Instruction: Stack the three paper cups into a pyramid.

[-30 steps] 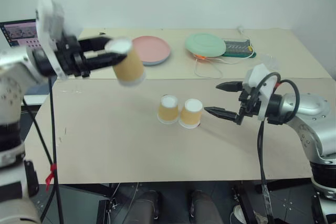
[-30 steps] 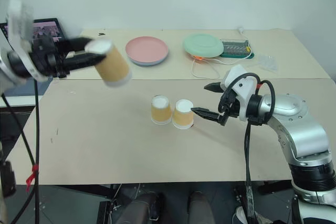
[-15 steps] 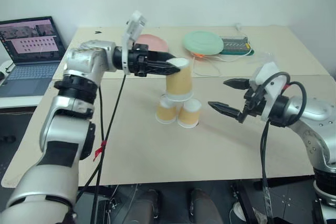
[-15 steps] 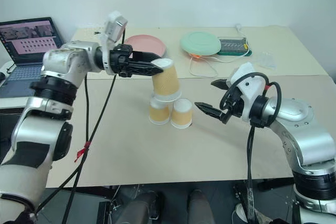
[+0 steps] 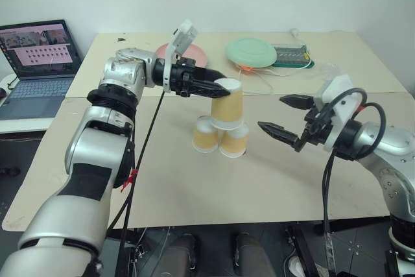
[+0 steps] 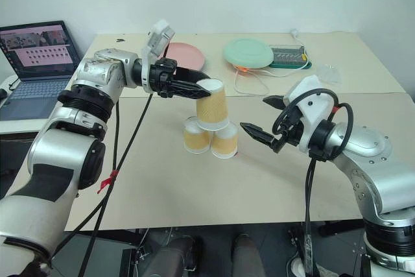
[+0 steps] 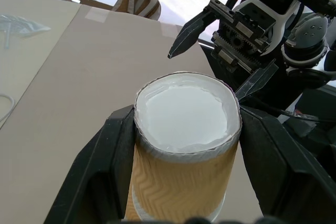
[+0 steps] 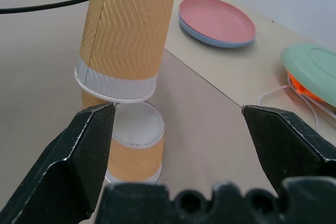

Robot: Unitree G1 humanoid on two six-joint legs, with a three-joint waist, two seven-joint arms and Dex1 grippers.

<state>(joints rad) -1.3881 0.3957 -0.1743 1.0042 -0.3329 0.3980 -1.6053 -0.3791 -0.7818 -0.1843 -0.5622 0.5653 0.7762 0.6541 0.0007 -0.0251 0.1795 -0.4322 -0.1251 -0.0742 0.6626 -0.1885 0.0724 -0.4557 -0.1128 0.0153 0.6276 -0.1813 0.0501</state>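
Two of the paper cups (image 5: 205, 135) (image 5: 235, 142) stand upside down, side by side, mid-table. The third paper cup (image 5: 227, 105), also upside down, hangs over the gap between them with my left gripper (image 5: 224, 86) shut on its upper end. Its rim sits at or just above their bases; I cannot tell whether it touches. In the left wrist view the black fingers (image 7: 113, 150) clamp the cup (image 7: 181, 182) from both sides. My right gripper (image 5: 272, 113) is open just right of the stack, holding nothing; its wrist view shows the held cup (image 8: 126, 35) above one base cup (image 8: 135, 140).
A pink plate (image 5: 198, 56) and a green plate (image 5: 251, 50) lie at the back of the table, with a small green tray (image 5: 293, 57) and a loose cable (image 5: 259, 85) beside them. A laptop (image 5: 39, 56) sits open at the far left.
My left arm swung the cup right and down from the table's left side to over the two standing cups, then almost held still. The right gripper stayed open in place.
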